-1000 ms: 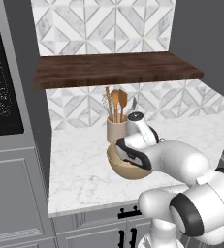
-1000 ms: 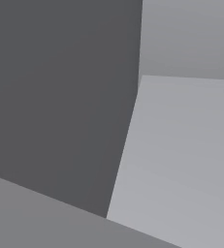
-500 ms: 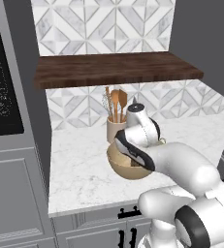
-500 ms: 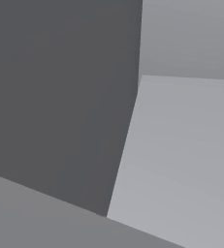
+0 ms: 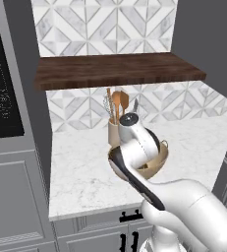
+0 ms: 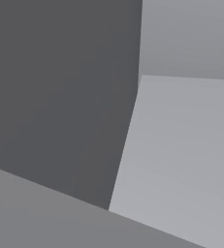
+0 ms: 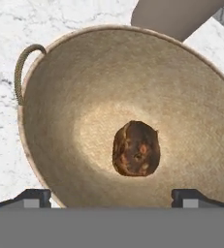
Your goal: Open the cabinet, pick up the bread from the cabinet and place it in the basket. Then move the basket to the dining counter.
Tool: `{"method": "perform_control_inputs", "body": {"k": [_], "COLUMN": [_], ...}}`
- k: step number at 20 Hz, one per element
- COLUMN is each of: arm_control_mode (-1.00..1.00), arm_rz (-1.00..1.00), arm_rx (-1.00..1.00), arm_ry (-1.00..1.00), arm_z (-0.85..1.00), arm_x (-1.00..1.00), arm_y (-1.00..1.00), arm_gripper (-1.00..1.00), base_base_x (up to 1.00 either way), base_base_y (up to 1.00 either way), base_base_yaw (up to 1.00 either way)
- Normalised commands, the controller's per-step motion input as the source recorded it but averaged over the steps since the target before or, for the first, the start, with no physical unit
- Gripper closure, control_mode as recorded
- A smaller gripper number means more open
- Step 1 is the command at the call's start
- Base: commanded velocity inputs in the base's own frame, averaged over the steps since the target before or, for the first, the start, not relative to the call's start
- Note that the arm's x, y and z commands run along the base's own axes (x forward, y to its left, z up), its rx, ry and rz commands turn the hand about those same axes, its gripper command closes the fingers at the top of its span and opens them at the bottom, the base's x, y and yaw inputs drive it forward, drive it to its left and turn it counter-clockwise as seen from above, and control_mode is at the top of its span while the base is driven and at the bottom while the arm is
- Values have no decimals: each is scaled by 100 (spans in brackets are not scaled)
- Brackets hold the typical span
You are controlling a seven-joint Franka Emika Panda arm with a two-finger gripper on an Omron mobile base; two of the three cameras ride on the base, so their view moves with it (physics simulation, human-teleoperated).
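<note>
My gripper (image 7: pixel 111 197) hangs over the basket (image 7: pixel 60 77), fingers spread wide and empty, bread (image 7: pixel 136 148) lying on the basket floor, basket on the worktop (image 5: pixel 85 167) beside the utensil cup (image 5: pixel 114 133), under the shelf (image 5: pixel 120 71), my wrist lower and further forward than a second ago

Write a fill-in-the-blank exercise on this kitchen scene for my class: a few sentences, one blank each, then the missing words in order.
1. The bread lies on the bottom of the ____.
2. The gripper has its two fingertips spread wide, so it is ____.
3. The basket stands on a worktop patterned like white ____.
4. Behind the basket, a beige cup holds wooden ____.

Missing words: basket; open; marble; utensils
</note>
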Motion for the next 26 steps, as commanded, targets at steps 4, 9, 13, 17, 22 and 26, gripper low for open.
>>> {"method": "perform_control_inputs", "body": {"k": [4,9,13,17,22,26], "arm_control_mode": [-100,-100,-100,-100,-100,-100], "arm_rz": [33,15,8,6,3,0], "arm_rx": [1,0,0,-3,-3,0], "arm_ry": [3,10,9,9,7,10], "arm_z": [-2,-29,-30,-29,-30,-11], "arm_x": [4,5,0,10,27,0], "arm_y": [0,10,23,7,0,0], "arm_gripper": [-100,-100,-100,-100,-100,100], "base_base_x": [0,0,0,0,0,0], "base_base_y": [0,0,0,0,0,0], "base_base_yaw": [0,0,0,0,0,0]}}
